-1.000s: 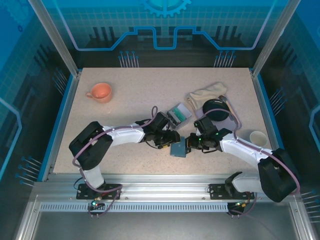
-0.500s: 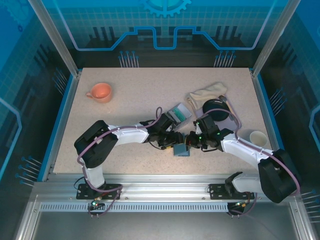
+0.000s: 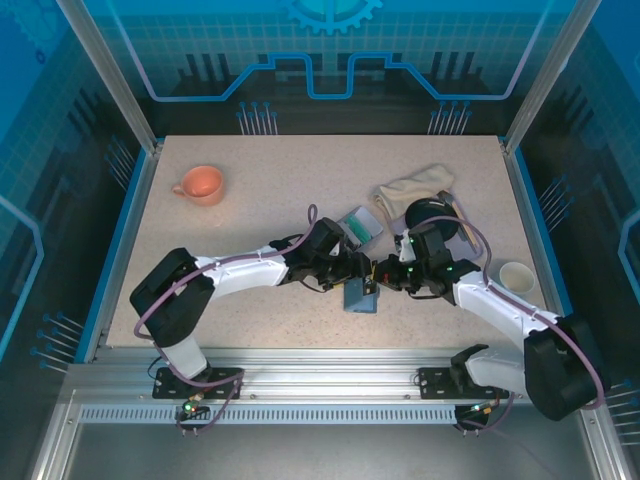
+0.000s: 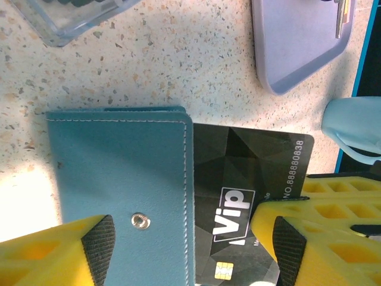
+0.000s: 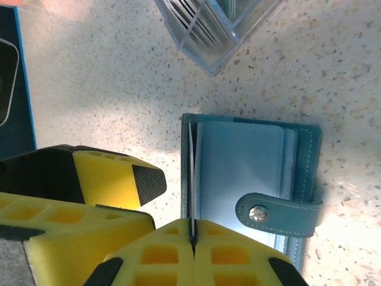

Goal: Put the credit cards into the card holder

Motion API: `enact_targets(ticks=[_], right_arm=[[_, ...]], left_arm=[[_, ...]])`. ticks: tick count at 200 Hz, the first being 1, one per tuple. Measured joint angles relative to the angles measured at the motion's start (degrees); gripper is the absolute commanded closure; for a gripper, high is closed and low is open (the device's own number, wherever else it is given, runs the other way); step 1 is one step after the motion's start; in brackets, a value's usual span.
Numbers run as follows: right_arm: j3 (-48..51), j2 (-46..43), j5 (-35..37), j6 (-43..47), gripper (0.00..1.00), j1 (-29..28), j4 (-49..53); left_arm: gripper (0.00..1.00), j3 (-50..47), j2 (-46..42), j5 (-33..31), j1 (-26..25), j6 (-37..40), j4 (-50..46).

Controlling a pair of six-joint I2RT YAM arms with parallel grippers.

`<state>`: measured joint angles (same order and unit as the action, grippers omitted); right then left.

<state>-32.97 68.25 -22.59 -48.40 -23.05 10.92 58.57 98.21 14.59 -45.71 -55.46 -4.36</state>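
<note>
2 arms angle inward over the speckled counter (image 3: 250, 200). The left gripper (image 3: 352, 272) and right gripper (image 3: 385, 281) sit on either side of the teal card holder (image 3: 361, 299). A clear box (image 3: 358, 226) lies just behind, and an orange cup (image 3: 200, 184) stands well apart.

One card holder (image 4: 119, 173), one black card (image 4: 250, 173), one box (image 5: 214, 30)

Overhead overview; two wrist close-ups sharing card holder (image 4: 119, 167)

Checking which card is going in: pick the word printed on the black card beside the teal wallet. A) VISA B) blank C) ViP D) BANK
C: the black card at the card holder's edge bears white ViP lettering in the left wrist view.
</note>
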Motion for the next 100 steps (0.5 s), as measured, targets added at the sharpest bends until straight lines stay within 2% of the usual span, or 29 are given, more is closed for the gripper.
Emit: enact_targets(ticks=[72,100], right_arm=[[4.46,2.93,-9.49,-6.27,1.00,4.37,-10.91],[5.90,5.53,-12.22,-9.05,1.00,5.09,-16.09]], left_arm=[[0.56,-0.92,0.81,-0.07,0.00,-1.95,0.81],[0.60,-1.31,1.18,-0.07,0.00,-2.58,1.27]])
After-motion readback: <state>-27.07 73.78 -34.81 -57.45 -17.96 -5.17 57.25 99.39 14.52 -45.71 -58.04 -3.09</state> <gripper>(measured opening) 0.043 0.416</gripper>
